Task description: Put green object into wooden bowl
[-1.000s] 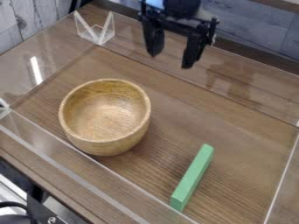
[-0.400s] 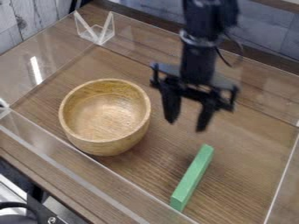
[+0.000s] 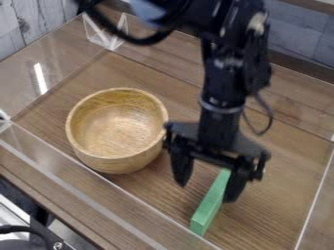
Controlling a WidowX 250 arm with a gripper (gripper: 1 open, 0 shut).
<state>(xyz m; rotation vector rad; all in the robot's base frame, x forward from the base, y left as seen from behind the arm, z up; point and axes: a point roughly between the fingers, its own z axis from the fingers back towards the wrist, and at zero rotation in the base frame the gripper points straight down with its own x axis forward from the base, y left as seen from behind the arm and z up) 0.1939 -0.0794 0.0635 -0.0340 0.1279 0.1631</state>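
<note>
Wooden tabletop (image 3: pixel 104 63), warm brown, plank seams running diagonally; dark clutter beyond its left edge. Item: small white wire-like stand (image 3: pixel 107 31), near the far left edge. Item: wooden bowl (image 3: pixel 112 125), round, light tan, upright, left of the gripper. Item: black robot gripper (image 3: pixel 202 174), blurred, fingers spread, low over the table. Item: green object (image 3: pixel 209 203), long bar, lying on the bare wood right of the bowl, partly hidden by the gripper.

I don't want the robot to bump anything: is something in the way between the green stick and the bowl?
Nothing visible but the robot's own gripper, reaching over the table between the green stick and the bowl.
</note>
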